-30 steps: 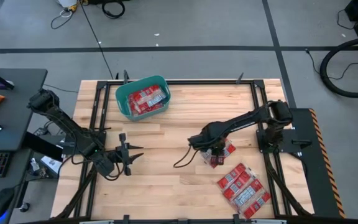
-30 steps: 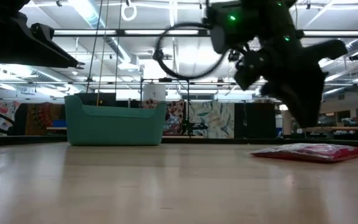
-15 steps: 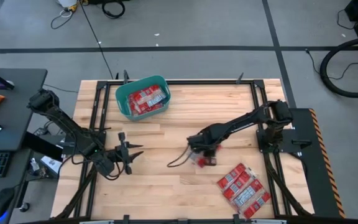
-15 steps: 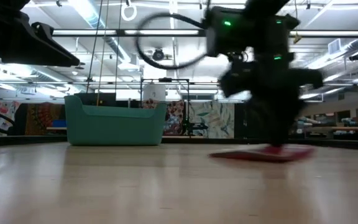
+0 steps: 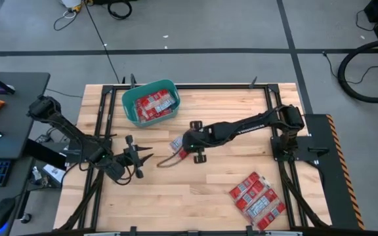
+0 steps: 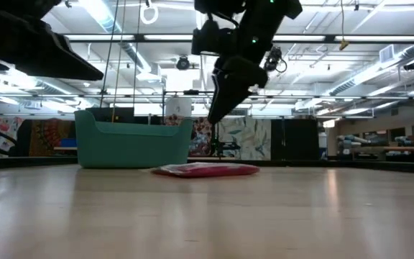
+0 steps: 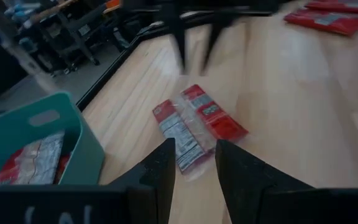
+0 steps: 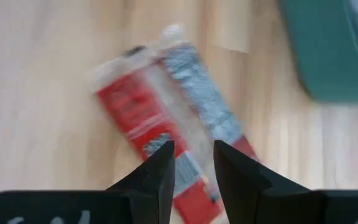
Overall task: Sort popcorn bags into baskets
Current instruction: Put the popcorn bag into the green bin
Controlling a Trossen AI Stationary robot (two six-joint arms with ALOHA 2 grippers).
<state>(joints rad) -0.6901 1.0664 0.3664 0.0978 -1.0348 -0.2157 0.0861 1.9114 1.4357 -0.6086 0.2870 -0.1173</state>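
Two red popcorn bags (image 5: 176,143) lie flat and side by side on the wooden table, a little toward the near side of the teal basket (image 5: 127,108), which holds more bags. My right gripper (image 6: 213,119) hangs above them, slanting down, its fingers a narrow gap apart and clear of the bags (image 6: 205,170). The right wrist view shows the bags (image 8: 160,124) below those fingers. My left gripper (image 5: 146,156) waits at the table's left, narrowly open, pointing at the bags (image 7: 197,124).
A pile of several more bags (image 5: 257,196) lies at the near right of the table. A dark cable loop (image 5: 168,162) hangs from my right arm beside the bags. Bare wood lies between the bags and the basket (image 6: 131,144).
My right gripper has swept from the table's right toward its left and far side, toward the basket, then risen and tipped. The bags have slid along the table with it and now lie flat near the basket, with the gripper clear above them.
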